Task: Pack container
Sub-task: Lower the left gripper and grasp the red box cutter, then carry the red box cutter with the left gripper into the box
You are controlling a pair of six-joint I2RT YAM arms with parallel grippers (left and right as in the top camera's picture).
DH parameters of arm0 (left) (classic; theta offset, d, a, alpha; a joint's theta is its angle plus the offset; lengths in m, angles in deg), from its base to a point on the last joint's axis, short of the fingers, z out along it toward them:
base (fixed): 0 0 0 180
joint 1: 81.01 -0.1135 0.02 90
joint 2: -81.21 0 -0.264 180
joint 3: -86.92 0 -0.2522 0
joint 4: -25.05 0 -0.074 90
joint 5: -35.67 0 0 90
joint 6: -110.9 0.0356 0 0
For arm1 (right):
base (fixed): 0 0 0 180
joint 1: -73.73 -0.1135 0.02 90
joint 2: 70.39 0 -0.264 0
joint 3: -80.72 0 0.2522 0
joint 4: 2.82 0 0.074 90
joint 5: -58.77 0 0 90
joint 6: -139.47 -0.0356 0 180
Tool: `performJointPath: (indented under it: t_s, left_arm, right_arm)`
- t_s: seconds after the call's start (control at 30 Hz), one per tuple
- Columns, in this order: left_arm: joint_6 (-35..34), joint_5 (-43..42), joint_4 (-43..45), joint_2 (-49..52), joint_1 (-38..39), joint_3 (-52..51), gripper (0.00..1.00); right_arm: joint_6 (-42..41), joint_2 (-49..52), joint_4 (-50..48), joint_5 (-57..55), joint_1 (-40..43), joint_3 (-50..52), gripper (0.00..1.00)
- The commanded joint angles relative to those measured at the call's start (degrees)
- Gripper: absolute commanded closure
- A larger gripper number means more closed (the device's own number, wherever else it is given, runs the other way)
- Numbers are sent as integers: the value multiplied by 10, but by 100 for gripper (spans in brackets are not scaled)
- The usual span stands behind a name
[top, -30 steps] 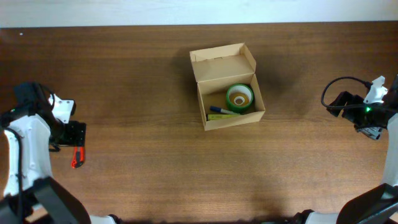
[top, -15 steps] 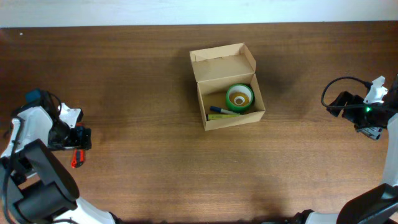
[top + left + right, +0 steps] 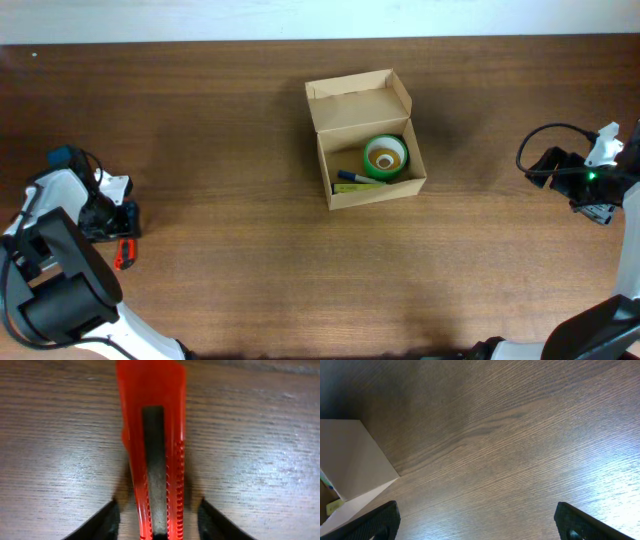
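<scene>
My left hand [image 3: 159,524] is low over the table [image 3: 260,435] and partly open. Its two dark fingertips [image 3: 106,521] straddle a red box cutter [image 3: 155,450] that lies flat between them. A strip of wood shows on each side, so neither tip touches it yet. From overhead, this is near the table's left edge, well apart from the container [image 3: 378,191].

My right hand [image 3: 477,520] is spread wide over bare wood at the far right, with nothing between its tips.

The container sits around the middle of the table, toward the far side, with its flap lid folded back and open. Inside, a green tape roll [image 3: 386,156] lies to the right, and a blue pen [image 3: 352,176] lies along the near wall. One pale corner of the box shows at the left of my right wrist view.
</scene>
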Motion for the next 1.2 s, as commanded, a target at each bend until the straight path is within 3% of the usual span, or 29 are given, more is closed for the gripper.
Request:
performJointPath:
  t_s: [0.0,0.2,0.3,0.63,0.93,1.17]
  left_arm:
    - [-19,-14,5,29,-2,-5,61]
    - [-19,-13,10,29,-2,-5,76]
    - [-18,-17,10,29,0,-5,98]
    - [7,-48,-55,29,52,67,98]
    - [59,-72,-240,29,143,316,99]
    - [64,-56,-312,29,231,540,99]
  right_arm:
    - [4,2,0,3,1,0,1]
    - [4,2,0,3,1,0,1]
    - [4,2,0,3,1,0,1]
    - [4,2,0,3,1,0,0]
    - [4,2,0,3,1,0,0]
    - [3,2,0,3,1,0,0]
